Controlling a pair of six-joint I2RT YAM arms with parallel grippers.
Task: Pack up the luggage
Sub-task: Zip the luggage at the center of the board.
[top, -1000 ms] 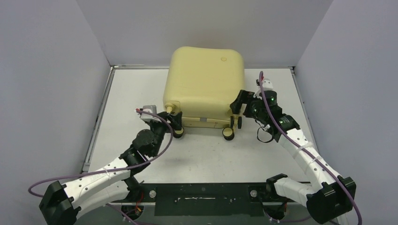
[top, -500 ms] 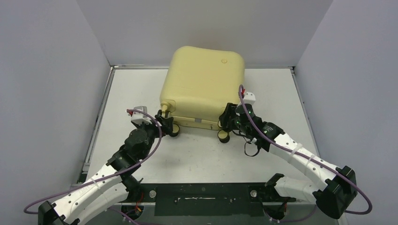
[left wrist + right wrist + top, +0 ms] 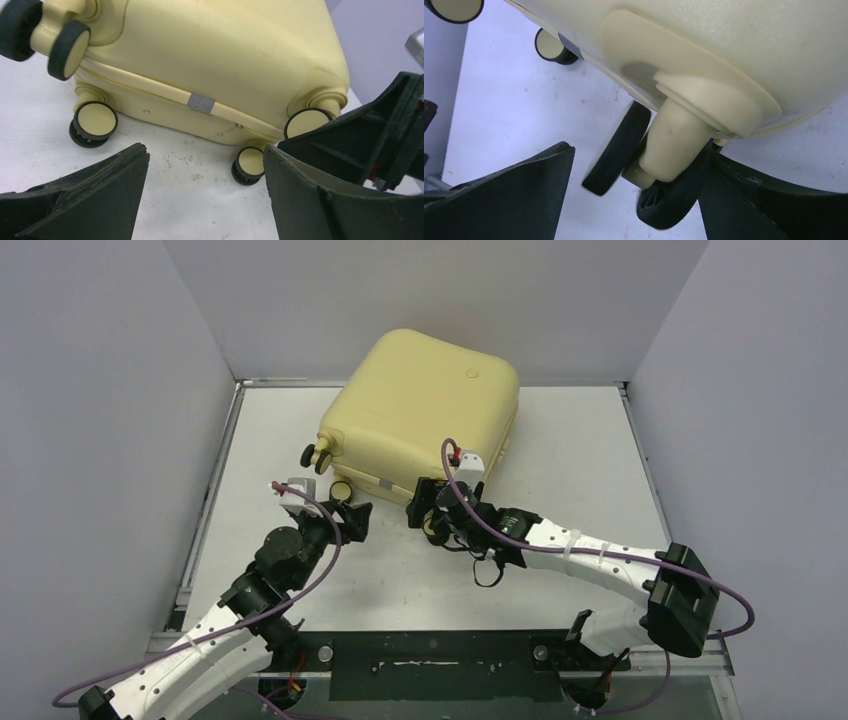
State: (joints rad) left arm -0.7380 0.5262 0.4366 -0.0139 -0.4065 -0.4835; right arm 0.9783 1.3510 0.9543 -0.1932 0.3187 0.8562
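Since a moment ago the luggage (image 3: 425,400) has swung round on the desk (image 3: 580,450). Its wheeled end is now turned toward the near left, and the right arm has followed it across to the middle. Nearest me, the left fingers (image 3: 90,200) stand wide apart with only bare desk between them, near the case's wheeled end and not touching it. A little further in, the right fingers (image 3: 509,200) are also spread, set either side of a twin caster (image 3: 619,150) at the near corner of the shell. One finger looks to be against the black wheel while the other stands clear, so nothing is clamped. Beyond both, the pale yellow case lies shut on its broad side, askew to the desk edges, with a small grey tab (image 3: 202,103) on its seam. Its far end is near the back wall (image 3: 430,290).
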